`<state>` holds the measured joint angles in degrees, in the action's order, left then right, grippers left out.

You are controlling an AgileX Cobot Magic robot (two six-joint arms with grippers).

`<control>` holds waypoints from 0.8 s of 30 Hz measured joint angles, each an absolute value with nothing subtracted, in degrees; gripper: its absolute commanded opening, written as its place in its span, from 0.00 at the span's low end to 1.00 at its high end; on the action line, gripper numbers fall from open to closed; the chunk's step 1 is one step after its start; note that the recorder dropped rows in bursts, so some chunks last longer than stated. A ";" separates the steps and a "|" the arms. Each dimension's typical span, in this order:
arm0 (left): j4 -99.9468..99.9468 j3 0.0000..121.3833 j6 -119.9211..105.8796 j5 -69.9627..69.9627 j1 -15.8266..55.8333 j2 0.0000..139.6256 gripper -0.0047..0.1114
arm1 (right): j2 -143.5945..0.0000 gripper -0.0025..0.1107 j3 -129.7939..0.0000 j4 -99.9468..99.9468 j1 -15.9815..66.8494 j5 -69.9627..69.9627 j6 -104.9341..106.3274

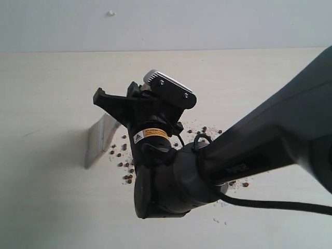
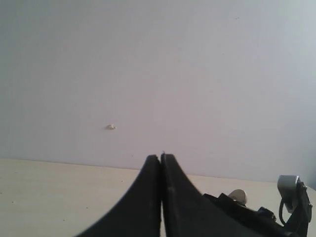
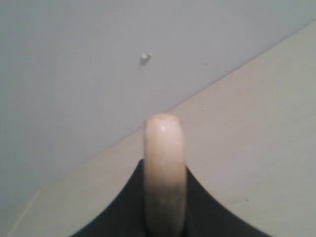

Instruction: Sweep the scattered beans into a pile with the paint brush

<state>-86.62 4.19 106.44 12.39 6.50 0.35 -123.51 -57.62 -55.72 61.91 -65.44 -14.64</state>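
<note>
Right gripper (image 3: 165,170) pinches the cream-handled flat paint brush (image 3: 165,140) (light, floppy bristles, so handle's the spot); tiny reddish-brown beans (image 1: 124,165) beside it.

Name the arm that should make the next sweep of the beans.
Right. The right pincer is shut on the paint brush, whose head sits beside the beans. The left pincer is shut, empty, facing the wall.

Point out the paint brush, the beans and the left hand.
paint brush (image 3: 165,163), right wrist view, on the cream handle.
beans (image 1: 127,178), exterior view, on grains in the cluster near the bristles.
left hand (image 2: 161,162), left wrist view, where the shut fingertips meet.
</note>
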 measured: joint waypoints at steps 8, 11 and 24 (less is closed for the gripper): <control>-86.62 4.19 106.44 12.39 6.50 0.35 0.04 | -123.38 0.02 -58.51 -63.36 61.91 -65.32 1.57; -86.62 4.19 106.44 12.39 6.50 0.35 0.04 | -122.35 0.02 -58.65 -67.11 61.91 -65.96 8.73; -86.62 4.19 106.44 12.39 6.50 0.35 0.04 | -118.03 0.02 -58.65 -81.68 61.91 -69.21 37.92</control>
<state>-86.62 4.19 106.44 12.39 6.50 0.35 -118.03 -58.65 -81.68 61.91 -69.21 37.92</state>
